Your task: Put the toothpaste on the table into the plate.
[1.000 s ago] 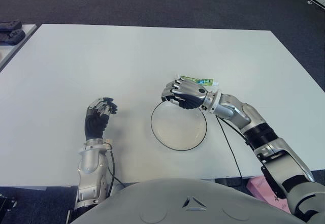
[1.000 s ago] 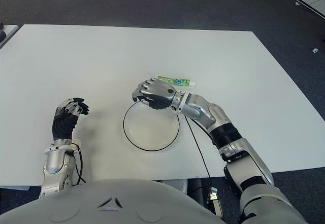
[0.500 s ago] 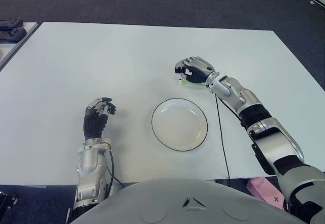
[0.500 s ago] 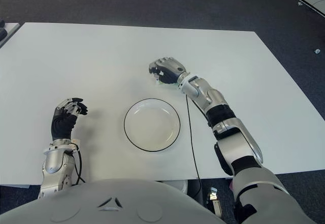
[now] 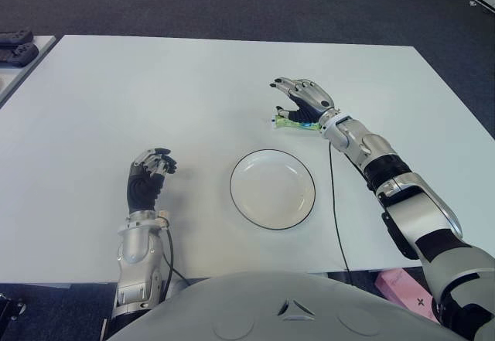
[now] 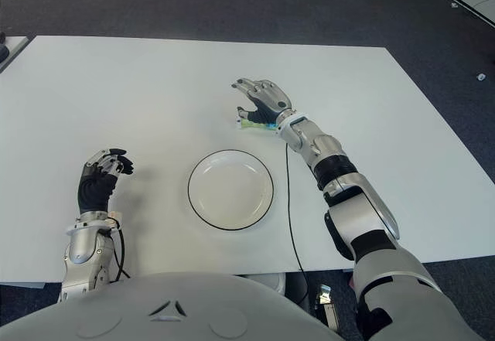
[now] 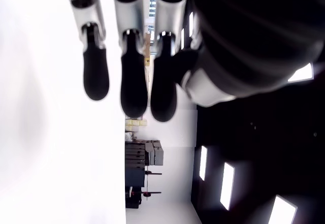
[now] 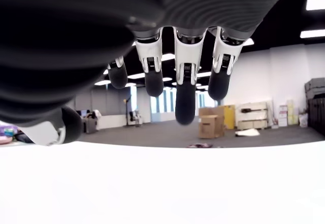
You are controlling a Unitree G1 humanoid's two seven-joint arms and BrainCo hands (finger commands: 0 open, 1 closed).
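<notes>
Just beyond the far rim of the white black-rimmed round plate (image 5: 272, 189), the small green toothpaste tube (image 5: 289, 123) lies on the white tabletop (image 5: 155, 86) — ungrasped, under the spread right hand (image 5: 303, 101). The reach is judged underway; closing the fingers comes next. The curled left hand (image 5: 148, 179) shows left of the plate.

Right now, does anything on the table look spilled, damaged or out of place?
Nothing is spilled or damaged. The toothpaste lies on the table beyond the empty plate, under the open right hand, not grasped. The left hand shows left of the plate.
</notes>
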